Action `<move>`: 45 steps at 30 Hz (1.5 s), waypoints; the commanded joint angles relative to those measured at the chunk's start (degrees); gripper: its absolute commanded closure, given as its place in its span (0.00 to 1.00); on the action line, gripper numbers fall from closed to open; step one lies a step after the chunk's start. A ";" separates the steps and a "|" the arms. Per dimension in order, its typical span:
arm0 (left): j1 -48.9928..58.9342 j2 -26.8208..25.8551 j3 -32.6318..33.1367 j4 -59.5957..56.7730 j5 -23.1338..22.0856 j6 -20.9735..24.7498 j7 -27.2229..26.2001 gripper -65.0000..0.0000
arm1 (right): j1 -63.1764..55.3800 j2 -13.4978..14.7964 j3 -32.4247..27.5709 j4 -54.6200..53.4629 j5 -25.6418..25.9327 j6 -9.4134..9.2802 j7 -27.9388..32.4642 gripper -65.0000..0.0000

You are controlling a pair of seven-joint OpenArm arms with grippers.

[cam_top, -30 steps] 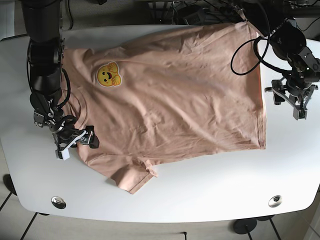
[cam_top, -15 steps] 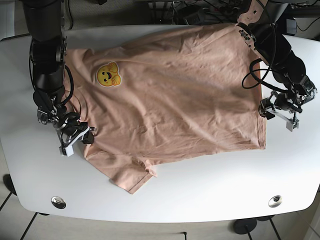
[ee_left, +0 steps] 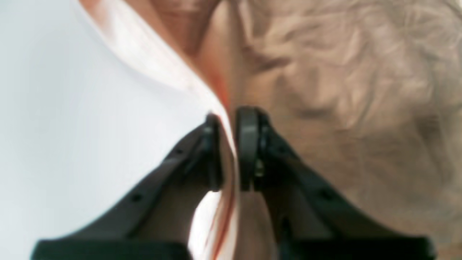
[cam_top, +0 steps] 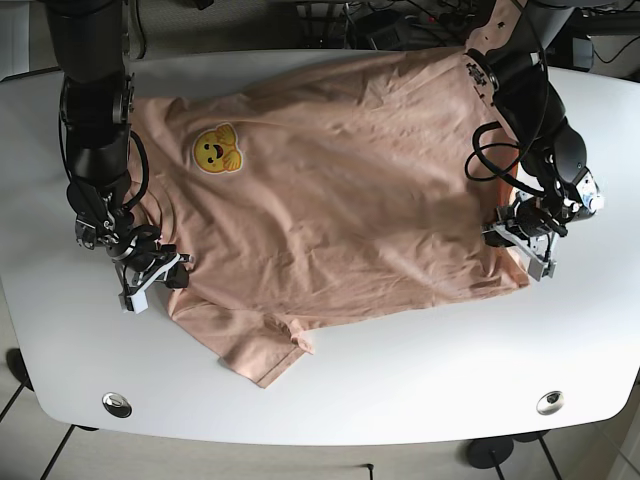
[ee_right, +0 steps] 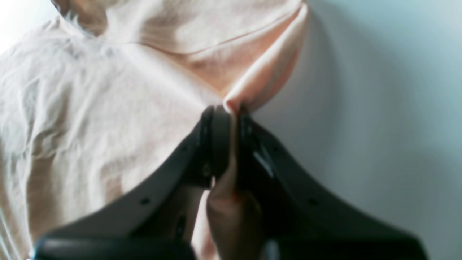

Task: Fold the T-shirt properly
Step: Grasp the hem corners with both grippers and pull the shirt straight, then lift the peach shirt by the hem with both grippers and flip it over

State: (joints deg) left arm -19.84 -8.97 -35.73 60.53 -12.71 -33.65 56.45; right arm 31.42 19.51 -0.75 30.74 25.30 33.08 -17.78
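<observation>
A peach T-shirt (cam_top: 340, 190) with a yellow smiley patch (cam_top: 215, 148) lies spread on the white table (cam_top: 400, 380). My left gripper (cam_top: 522, 240) is at the shirt's right hem; in the left wrist view (ee_left: 227, 148) it is closing on a raised fold of the hem (ee_left: 223, 97). My right gripper (cam_top: 160, 275) is at the shirt's left edge near the sleeve; in the right wrist view (ee_right: 231, 144) it is shut on a pinched fold of fabric (ee_right: 260, 86).
A short sleeve (cam_top: 265, 355) sticks out toward the table's front edge. Two round metal inserts (cam_top: 117, 404) (cam_top: 550, 402) sit near the front corners. Cables (cam_top: 400, 25) lie behind the table.
My left gripper has moved left onto the shirt's right hem and is closing on it, bunching the fabric. My right gripper has closed on the left edge.
</observation>
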 commanded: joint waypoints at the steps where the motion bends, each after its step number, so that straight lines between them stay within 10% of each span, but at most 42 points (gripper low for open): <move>1: -0.43 -0.30 0.34 0.17 1.68 0.02 1.53 0.98 | 1.33 0.67 0.18 0.77 -0.02 0.19 0.07 0.97; 8: 0.98 1.37 0.43 18.28 1.68 -6.35 9.62 0.99 | -7.11 0.84 0.45 21.79 0.06 0.19 -5.56 0.97; 17: 0.27 0.93 10.10 41.93 1.68 -6.35 16.48 0.99 | -21.62 -0.91 17.77 55.54 -0.29 0.19 -24.99 0.97; 45: -53.44 -3.73 18.71 6.68 1.59 -2.18 3.73 0.98 | 36.49 7.88 1.85 43.50 0.15 0.72 -34.66 0.97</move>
State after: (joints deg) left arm -71.48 -12.56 -17.15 66.61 -10.74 -35.64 61.17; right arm 65.69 27.07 1.02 73.38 25.04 33.91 -54.00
